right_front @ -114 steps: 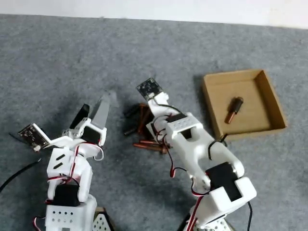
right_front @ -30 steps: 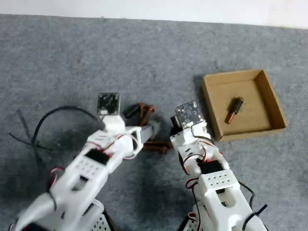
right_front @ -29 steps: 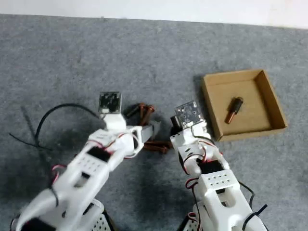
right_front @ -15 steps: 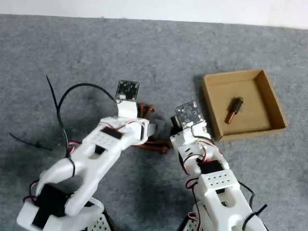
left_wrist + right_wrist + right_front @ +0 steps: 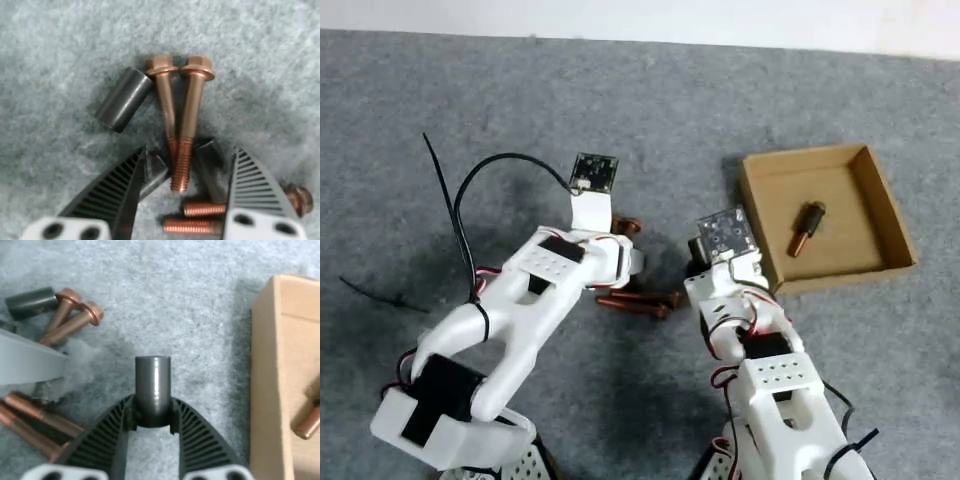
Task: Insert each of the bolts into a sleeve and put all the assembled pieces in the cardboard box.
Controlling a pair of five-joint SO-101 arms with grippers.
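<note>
The dark sleeve [image 5: 152, 390] I am working with is clamped by its lower end in the right gripper [image 5: 152, 412], whose ribbed fingers are closed around it. Its open end points away from the wrist, over bare grey carpet [image 5: 470, 100]. It hangs between the pile of loose parts and the cardboard box [image 5: 765, 225], with the box wall near on one side. In the box lies one assembled piece [image 5: 805, 228], a copper bolt with a dark sleeve on its head end, resting at a slant on the box floor. The pile sits beneath my left gripper [image 5: 190, 152], which is open with its two fingers spread wide over the parts and nothing between them held. Two copper bolts [image 5: 165, 107] lie side by side on the carpet, close enough that they seem to touch. Their flanged heads point away from the gripper and their threaded tips lie between the fingers. A loose sleeve [image 5: 124, 99] lies tilted just beside the head of the outer bolt. Two further sleeves [image 5: 210, 160] lie near the fingertips, one partly hidden under a finger. Closer to the wrist, two more threaded bolt ends [image 5: 202, 208] lie crosswise, one beside the other. In the high view, both white arms lean in over the carpet, the left arm [image 5: 520, 310] above the pile and the right arm [image 5: 750, 330] just beside the box's near corner.
</note>
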